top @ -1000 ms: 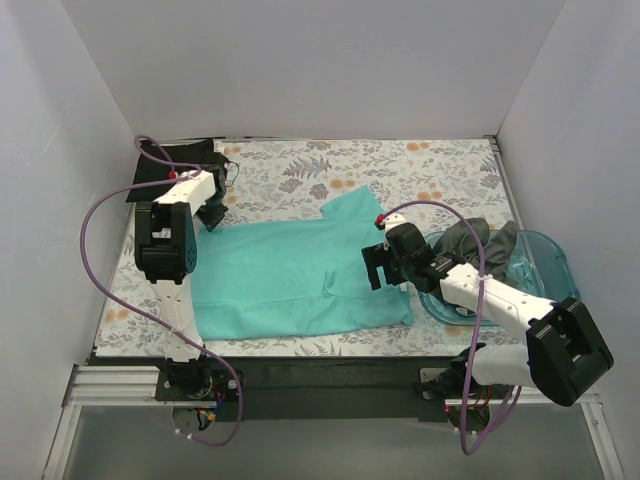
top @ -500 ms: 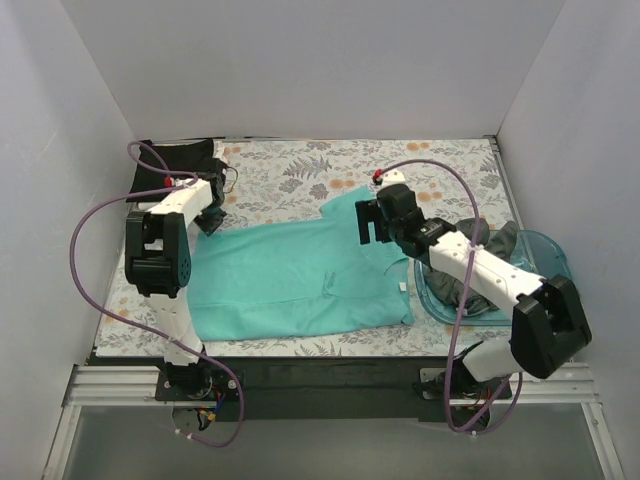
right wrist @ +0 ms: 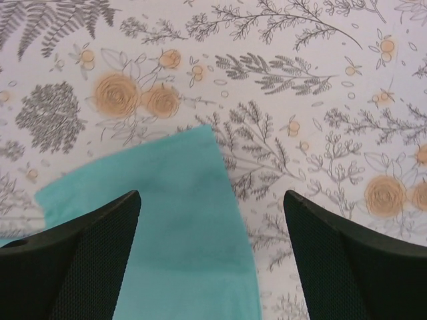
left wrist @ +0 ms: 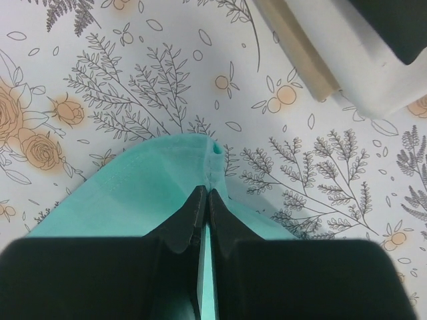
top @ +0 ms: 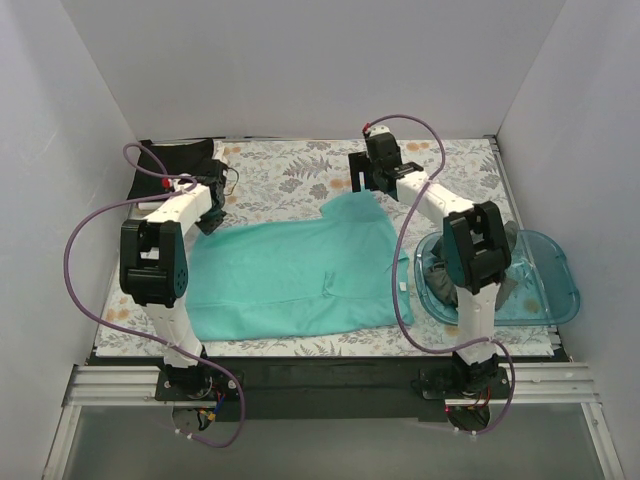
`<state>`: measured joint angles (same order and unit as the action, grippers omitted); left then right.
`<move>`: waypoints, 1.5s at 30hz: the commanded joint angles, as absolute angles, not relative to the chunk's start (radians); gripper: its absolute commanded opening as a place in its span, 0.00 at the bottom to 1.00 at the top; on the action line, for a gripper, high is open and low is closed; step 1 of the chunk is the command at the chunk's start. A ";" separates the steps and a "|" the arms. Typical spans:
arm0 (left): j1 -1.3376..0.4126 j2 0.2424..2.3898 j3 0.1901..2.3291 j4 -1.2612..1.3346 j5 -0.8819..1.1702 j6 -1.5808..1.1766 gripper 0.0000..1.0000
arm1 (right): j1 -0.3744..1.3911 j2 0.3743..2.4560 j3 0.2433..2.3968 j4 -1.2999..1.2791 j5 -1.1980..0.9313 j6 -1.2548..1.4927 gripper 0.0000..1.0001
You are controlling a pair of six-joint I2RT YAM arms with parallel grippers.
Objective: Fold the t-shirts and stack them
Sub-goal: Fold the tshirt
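Note:
The teal t-shirt (top: 300, 270) lies spread on the floral tablecloth. My left gripper (top: 213, 214) is shut on its far left corner; in the left wrist view the jaws (left wrist: 205, 195) pinch a fold of the teal cloth (left wrist: 133, 193). My right gripper (top: 367, 186) is open and empty just above the shirt's far right corner (right wrist: 173, 220), its fingers (right wrist: 87, 253) apart on either side of that edge. A black t-shirt (top: 172, 160) lies at the far left corner. A dark grey t-shirt (top: 436, 278) sits in the tray, partly hidden by my right arm. No white t-shirt shows.
A translucent blue plastic tray (top: 545, 285) stands at the right edge. White walls close in the table on three sides. A white object shows at the top right of the left wrist view.
My right arm has swung from beside the tray to the far side, over the teal shirt's far right corner. My left gripper has stayed on the far left corner, shifting slightly.

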<state>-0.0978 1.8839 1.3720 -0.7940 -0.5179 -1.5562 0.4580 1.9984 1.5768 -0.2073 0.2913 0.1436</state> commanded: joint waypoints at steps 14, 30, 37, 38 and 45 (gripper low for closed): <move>-0.106 1.813 1.309 -0.765 -0.551 -1.577 0.00 | 0.428 2.408 1.974 -0.273 0.227 0.101 0.82; -0.106 1.781 1.281 -0.765 -0.555 -1.577 0.00 | 0.434 2.290 1.793 -0.319 0.242 0.140 0.38; -0.104 1.772 1.313 -0.782 -0.564 -1.568 0.00 | 0.443 2.272 1.822 -0.319 0.221 0.110 0.01; -0.106 1.769 1.313 -0.782 -0.563 -1.569 0.00 | 0.451 2.255 1.825 -0.318 0.224 0.095 0.01; -0.106 1.704 1.243 -0.772 -0.548 -1.591 0.00 | 0.477 2.080 1.656 -0.232 0.253 0.075 0.01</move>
